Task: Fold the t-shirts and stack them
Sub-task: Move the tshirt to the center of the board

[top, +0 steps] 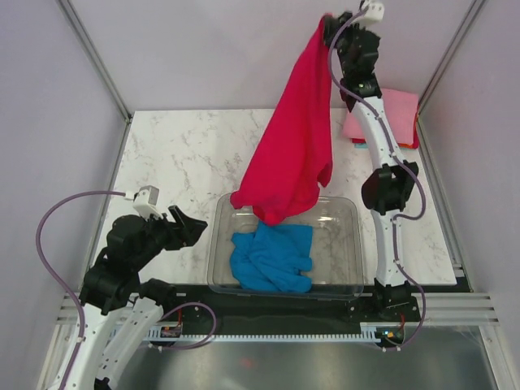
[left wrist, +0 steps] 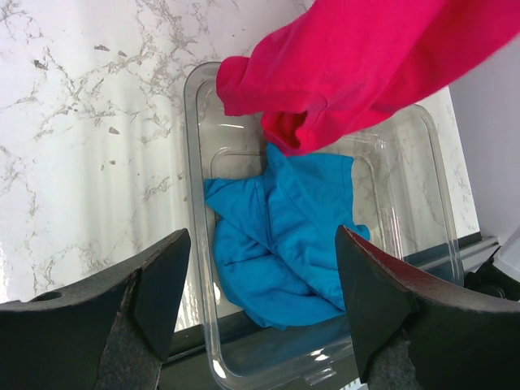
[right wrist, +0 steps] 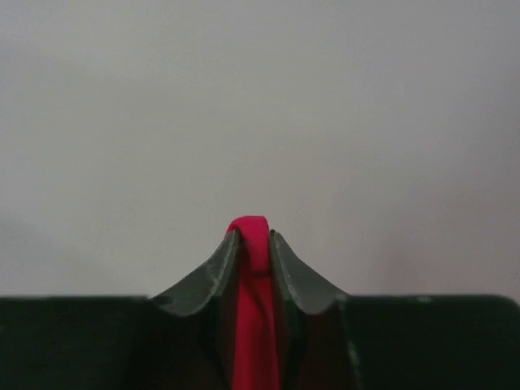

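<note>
My right gripper is raised high at the back and shut on the crimson red t-shirt; a fold of red cloth is pinched between its fingers. The shirt hangs down with its lower end over the clear plastic tub. The red shirt also shows in the left wrist view. A bright blue t-shirt lies crumpled inside the tub, seen too in the left wrist view. My left gripper is open and empty, left of the tub, above the table. A folded pink t-shirt lies at the back right.
The tub's near rim sits close to the table's front edge. Bare marble table spreads left of the tub. Frame posts and pale walls enclose the table. A red and a teal edge show under the pink stack.
</note>
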Controlling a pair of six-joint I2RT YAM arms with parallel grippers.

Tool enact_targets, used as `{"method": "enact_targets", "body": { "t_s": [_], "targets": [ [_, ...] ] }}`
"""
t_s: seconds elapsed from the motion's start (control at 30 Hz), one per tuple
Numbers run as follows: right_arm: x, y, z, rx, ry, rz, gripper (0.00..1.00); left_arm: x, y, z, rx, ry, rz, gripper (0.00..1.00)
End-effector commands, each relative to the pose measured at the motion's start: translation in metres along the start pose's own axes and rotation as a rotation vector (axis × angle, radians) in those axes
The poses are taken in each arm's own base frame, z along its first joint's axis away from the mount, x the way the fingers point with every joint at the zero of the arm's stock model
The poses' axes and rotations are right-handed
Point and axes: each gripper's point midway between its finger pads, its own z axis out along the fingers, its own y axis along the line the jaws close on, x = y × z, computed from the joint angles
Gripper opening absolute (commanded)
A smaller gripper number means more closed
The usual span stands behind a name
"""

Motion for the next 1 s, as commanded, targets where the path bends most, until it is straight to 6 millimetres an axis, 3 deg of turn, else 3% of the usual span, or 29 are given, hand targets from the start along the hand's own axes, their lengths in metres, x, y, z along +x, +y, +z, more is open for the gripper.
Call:
{"method": "enact_targets", "body": {
  "t_s": [0.0,0.03,0.07,0.1,0.13,0.17,0.2,0.3,0.33,0.37,0.4,0.43,0.47,0.5,0.53,0.57,0.6,0.63,0.67,0.7,0.73,0.77,0.87,0.97],
  "targets": [
    [0.143,-0.095,-0.016,0.221,0.281,0.097,0.32,-0.006,0.000,0.004,0.001,-0.020,0.029,0.80],
    [0.164,-0.097,-0.024,0.216,0.356,0.086,0.76,-0.005,0.001,0.004,-0.001,-0.016,0.028,0.80],
    [0.200,-0.105,-0.043,0.235,0.470,0.080,0.90,-0.006,0.000,0.004,0.001,-0.020,0.029,0.80],
    [0.215,-0.107,-0.053,0.236,0.520,0.075,0.98,-0.005,0.001,0.004,0.000,-0.015,0.029,0.80],
    [0.199,-0.100,-0.056,0.230,0.517,0.065,0.98,-0.005,0.001,0.005,-0.005,-0.013,0.028,0.80],
    [0.219,-0.104,-0.073,0.237,0.574,0.038,0.98,-0.004,0.001,0.006,-0.002,-0.008,0.026,0.80],
    [0.186,-0.092,-0.069,0.219,0.535,0.026,0.98,-0.004,0.001,0.006,-0.003,-0.006,0.028,0.80],
    [0.163,-0.073,-0.080,0.185,0.566,0.012,0.98,-0.002,0.002,0.009,-0.009,0.009,0.025,0.80],
    [0.133,-0.061,-0.081,0.169,0.548,0.011,0.98,-0.003,0.005,0.010,-0.026,0.010,0.020,0.80],
    [0.139,-0.051,-0.097,0.160,0.616,0.006,0.98,-0.003,0.006,0.012,-0.031,0.012,0.018,0.80],
    [0.113,-0.036,-0.104,0.146,0.607,0.006,0.98,-0.002,0.007,0.013,-0.041,0.017,0.014,0.80],
    [0.112,-0.023,-0.115,0.135,0.634,0.012,0.98,-0.001,0.007,0.014,-0.042,0.025,0.012,0.80],
    [0.138,-0.023,-0.145,0.141,0.737,0.022,0.98,0.001,0.009,0.019,-0.053,0.046,0.009,0.80],
    [0.118,-0.009,-0.158,0.134,0.730,0.042,0.98,0.003,0.010,0.021,-0.059,0.061,0.007,0.80],
    [0.127,0.003,-0.174,0.124,0.773,0.058,0.98,0.005,0.011,0.024,-0.062,0.078,0.004,0.80],
    [0.155,0.002,-0.208,0.135,0.873,0.063,0.98,0.010,0.013,0.028,-0.074,0.112,0.002,0.80],
    [0.149,0.011,-0.222,0.132,0.887,0.066,0.98,0.013,0.014,0.032,-0.078,0.136,0.004,0.80],
    [0.161,0.023,-0.240,0.122,0.935,0.065,0.98,0.017,0.012,0.035,-0.068,0.165,0.003,0.80],
    [0.184,0.025,-0.271,0.132,1.029,0.057,0.98,0.020,0.012,0.037,-0.065,0.188,0.002,0.80],
    [0.186,0.031,-0.285,0.127,1.055,0.052,0.98,0.026,0.014,0.044,-0.077,0.232,0.000,0.80],
    [0.197,0.046,-0.302,0.104,1.102,0.051,0.98,0.030,0.014,0.046,-0.071,0.258,0.000,0.80],
    [0.212,0.048,-0.326,0.104,1.170,0.043,0.98,0.033,0.014,0.049,-0.074,0.279,-0.004,0.80],
    [0.229,0.061,-0.368,0.084,1.276,0.023,0.97,0.043,0.018,0.057,-0.088,0.349,-0.009,0.79],
    [0.237,0.059,-0.387,0.087,1.329,0.013,0.97,0.051,0.023,0.063,-0.114,0.396,-0.014,0.77]
  ]
}}
